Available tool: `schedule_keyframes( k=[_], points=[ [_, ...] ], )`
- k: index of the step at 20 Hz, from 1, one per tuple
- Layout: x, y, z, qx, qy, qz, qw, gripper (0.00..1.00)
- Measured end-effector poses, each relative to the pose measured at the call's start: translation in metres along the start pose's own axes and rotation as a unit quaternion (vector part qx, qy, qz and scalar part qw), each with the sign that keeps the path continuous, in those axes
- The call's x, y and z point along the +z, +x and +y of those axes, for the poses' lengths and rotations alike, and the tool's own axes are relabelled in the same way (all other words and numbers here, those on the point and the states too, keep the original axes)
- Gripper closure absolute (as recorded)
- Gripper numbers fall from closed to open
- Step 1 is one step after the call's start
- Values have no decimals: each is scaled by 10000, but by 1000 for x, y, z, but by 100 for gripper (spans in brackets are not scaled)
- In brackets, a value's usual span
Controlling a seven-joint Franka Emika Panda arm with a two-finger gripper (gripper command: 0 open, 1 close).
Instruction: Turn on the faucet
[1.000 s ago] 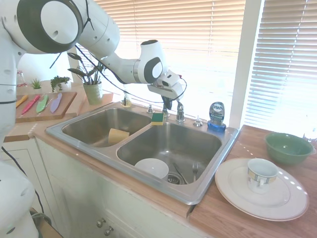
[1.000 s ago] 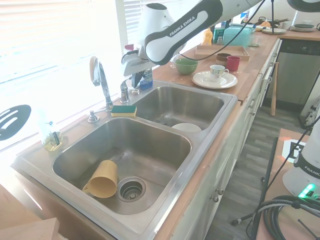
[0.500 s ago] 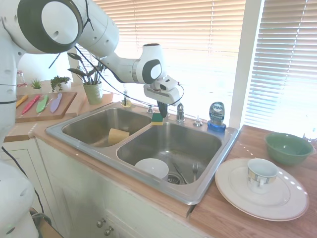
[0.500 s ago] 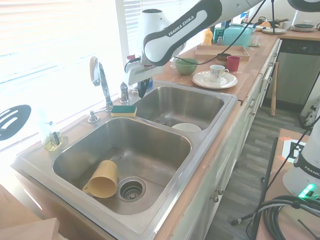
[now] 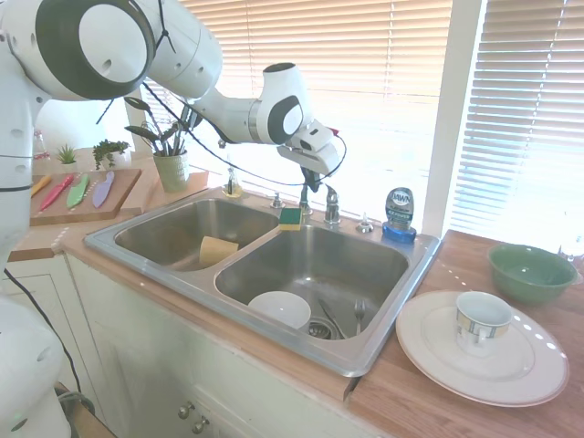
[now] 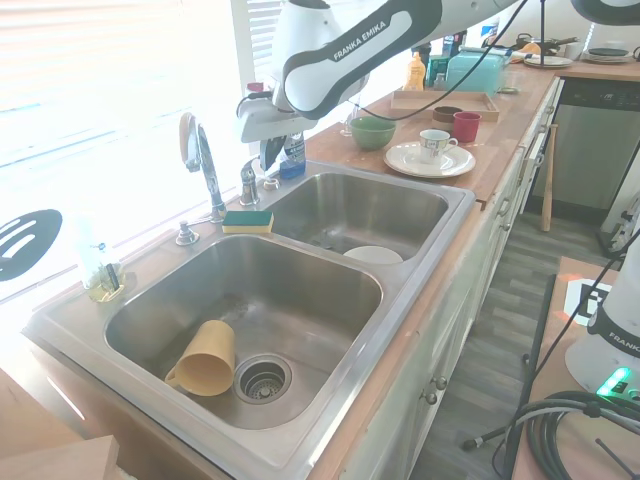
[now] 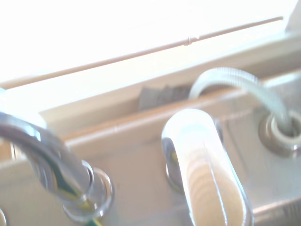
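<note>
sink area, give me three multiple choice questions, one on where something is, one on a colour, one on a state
1. Where does the sponge lie?
A. on the sink rim at the divider, by the faucet
B. inside the yellow cup
C. on the plate

2. What colour is the bowl on the counter?
A. red
B. green
C. black

3. Is water running from the faucet?
A. yes, a strong stream
B. no, none visible
C. the basin is overflowing

Answers: 1 A, the sponge sits on the rim between the two basins. 2 B, the bowl's rim and wall are green. 3 B, no stream falls from the spout and both basins look dry; the end effector hovers by the lever handle.
</note>
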State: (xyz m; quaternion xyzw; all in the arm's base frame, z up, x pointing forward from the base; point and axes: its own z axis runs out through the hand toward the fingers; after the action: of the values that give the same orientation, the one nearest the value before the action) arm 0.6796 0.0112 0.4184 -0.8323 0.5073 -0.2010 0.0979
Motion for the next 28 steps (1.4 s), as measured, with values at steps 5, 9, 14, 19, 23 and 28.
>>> schedule_keyframes(
  k=[5,9,14,19,23,28],
  points=[
    [-2,7,-11,61,81,100,9999,100],
    [-1,16,-19,83,107,158,9998,100],
    [-2,25,-31,108,161,208,9996,100],
    [0,25,-32,107,126,193,9997,100],
    [18,12,-18,51,-117,65,9999,100],
    [26,-22,20,-16,-942,-435,9946,100]
  ],
)
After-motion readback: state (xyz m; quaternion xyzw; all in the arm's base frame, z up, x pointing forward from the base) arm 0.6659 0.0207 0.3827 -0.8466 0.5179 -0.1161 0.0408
